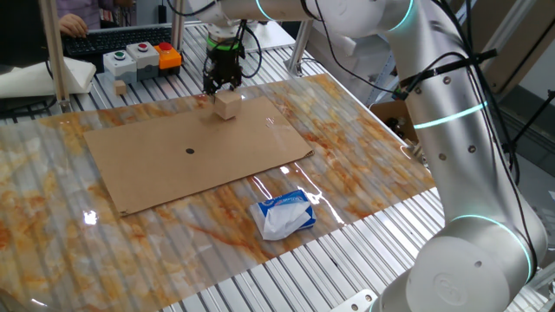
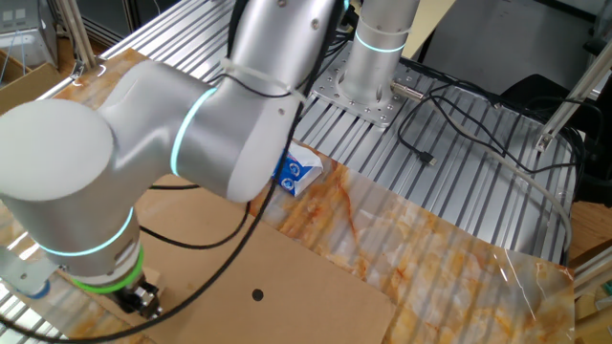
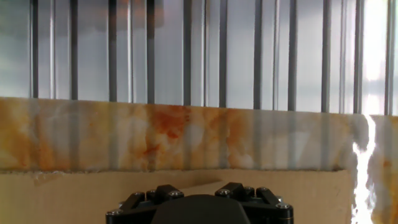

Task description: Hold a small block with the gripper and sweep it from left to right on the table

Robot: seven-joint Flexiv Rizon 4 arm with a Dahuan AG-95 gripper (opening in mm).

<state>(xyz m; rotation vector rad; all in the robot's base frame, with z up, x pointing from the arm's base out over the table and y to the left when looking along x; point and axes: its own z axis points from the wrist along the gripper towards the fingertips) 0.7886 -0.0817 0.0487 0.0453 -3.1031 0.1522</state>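
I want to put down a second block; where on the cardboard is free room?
The cardboard sheet is bare around its dark dot and toward the packet. The far edge is crowded: the gripper and small block.

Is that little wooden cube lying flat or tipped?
Flat: the small block sits squarely on the cardboard sheet, just below the gripper.

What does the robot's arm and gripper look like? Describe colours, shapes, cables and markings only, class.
The arm is made of thick rounded segments in silver-grey and white, with glowing cyan rings at the joints. Black cables run loosely along it. Near the wrist sits a bright green ring. The gripper is a small black two-fingered claw; the hand view shows its black body studded with screws.
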